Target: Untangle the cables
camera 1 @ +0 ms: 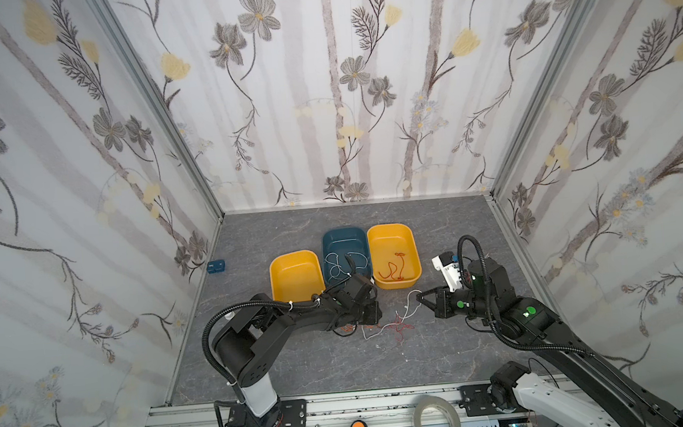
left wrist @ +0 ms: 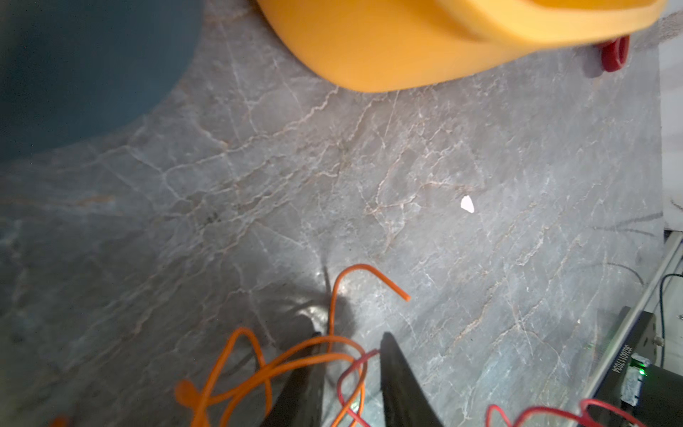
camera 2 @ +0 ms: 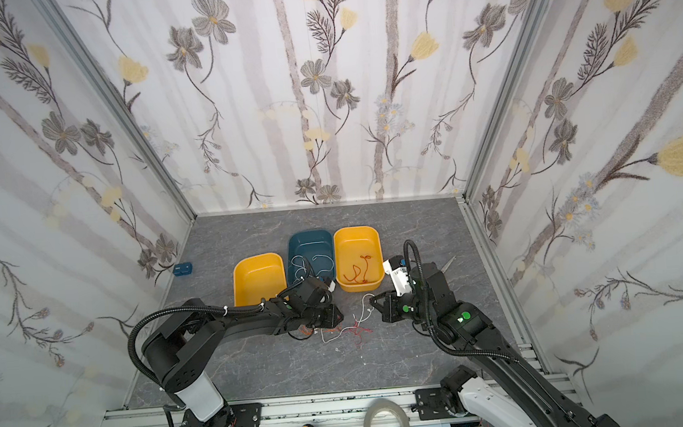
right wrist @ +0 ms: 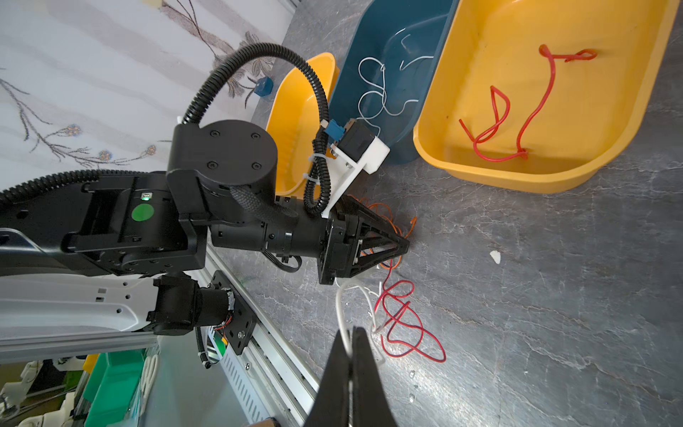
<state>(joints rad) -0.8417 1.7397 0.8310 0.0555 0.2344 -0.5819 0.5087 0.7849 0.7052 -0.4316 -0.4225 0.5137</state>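
You have a matt tabletop (camera 1: 302,367) veined like stone, a yellow tray (right wrist: 517,181) and a teal tray (camera 1: 344,237) of smooth glossy plastic, cables (right wrist: 403,318) in shiny plastic sheathing, a ribbed plastic hose (right wrist: 258,47), and a bare metal rail (camera 1: 387,398).

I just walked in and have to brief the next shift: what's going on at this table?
Thin cables are being untangled on the grey table. The right claw is shut on a white cable leading out of the tangle. The left claw has its jaws slightly apart around an orange cable. Some are already sorted: white cables lie in the blue tray, and a red cable lies in the yellow tray beside it.
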